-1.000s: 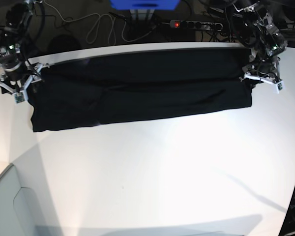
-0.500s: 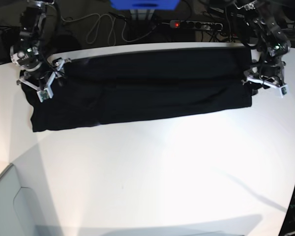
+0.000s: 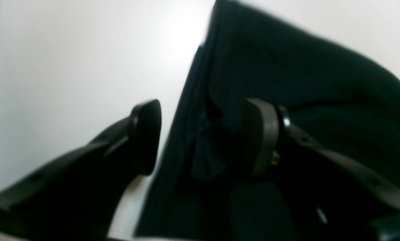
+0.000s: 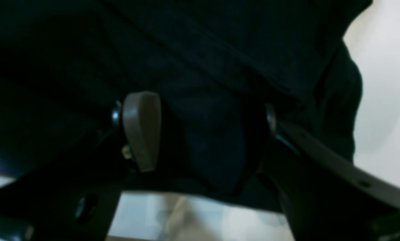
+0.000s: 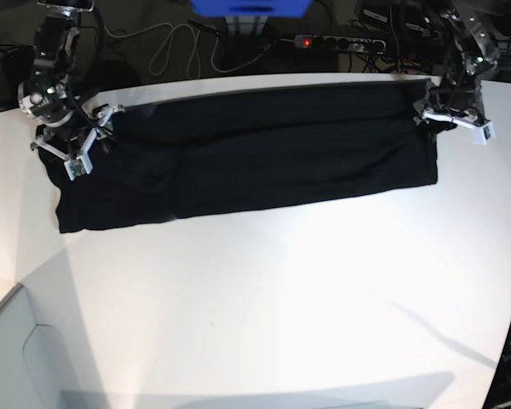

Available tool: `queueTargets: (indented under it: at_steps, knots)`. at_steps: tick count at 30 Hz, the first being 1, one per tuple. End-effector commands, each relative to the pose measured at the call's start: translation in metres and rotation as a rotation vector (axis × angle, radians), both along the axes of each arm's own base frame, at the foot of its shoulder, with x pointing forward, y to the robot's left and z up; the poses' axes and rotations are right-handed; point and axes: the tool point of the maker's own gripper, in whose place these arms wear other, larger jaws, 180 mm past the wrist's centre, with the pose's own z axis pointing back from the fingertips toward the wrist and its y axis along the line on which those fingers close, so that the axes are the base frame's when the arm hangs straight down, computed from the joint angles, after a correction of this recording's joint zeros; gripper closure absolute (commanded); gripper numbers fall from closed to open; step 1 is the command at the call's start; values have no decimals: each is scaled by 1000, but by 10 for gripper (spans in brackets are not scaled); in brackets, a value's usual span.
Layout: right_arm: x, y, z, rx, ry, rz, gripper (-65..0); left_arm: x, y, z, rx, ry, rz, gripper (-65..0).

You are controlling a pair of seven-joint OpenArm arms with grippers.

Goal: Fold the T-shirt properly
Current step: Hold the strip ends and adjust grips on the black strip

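The black T-shirt (image 5: 255, 158) lies plain side up as a long folded band across the far part of the white table (image 5: 281, 298). My left gripper (image 5: 450, 122) is at the shirt's right end. In the left wrist view the gripper (image 3: 203, 134) is open, with the shirt's bunched edge (image 3: 304, 83) between its fingers (image 3: 146, 134). My right gripper (image 5: 72, 145) is over the shirt's left end. In the right wrist view that gripper (image 4: 203, 130) is open and straddles a bulge of the cloth (image 4: 220, 50). No print shows.
A power strip (image 5: 341, 41) with a red light, loose cables (image 5: 166, 47) and a blue object (image 5: 249, 7) lie behind the table's far edge. A grey surface (image 5: 17, 358) sits at the front left corner.
My right gripper has moved from the table's left edge onto the shirt's left end. My left gripper has shifted toward the shirt's back right corner. The shirt has barely moved.
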Motion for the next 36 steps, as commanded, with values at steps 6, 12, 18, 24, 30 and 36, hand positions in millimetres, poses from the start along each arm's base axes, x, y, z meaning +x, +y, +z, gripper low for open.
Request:
queueTargets:
  at_steps: [6,12,18,24,30,36]
  knots:
    - [1,-3,5,-16,-9,18,-365,-3,-6,27,-21,-81,-25,-369]
    - [1,-2,5,-14,-9,18,-365,-1,2,14,-10,-54,-1,-369]
    - [1,-5,6,-21,-12,12,-365,-4,11,4,-7,-22,9,-369]
    - [13,-12,41,-62,-111,4,-367,-9,20,-6,-16,10,20,-369]
    - [19,-9,58,-82,-157,19,-369,-8,24,-3,-2,9,12,-369]
    - [17,-8,52,-75,-141,21,-369,5,22,26,26,-59,-20,-369]
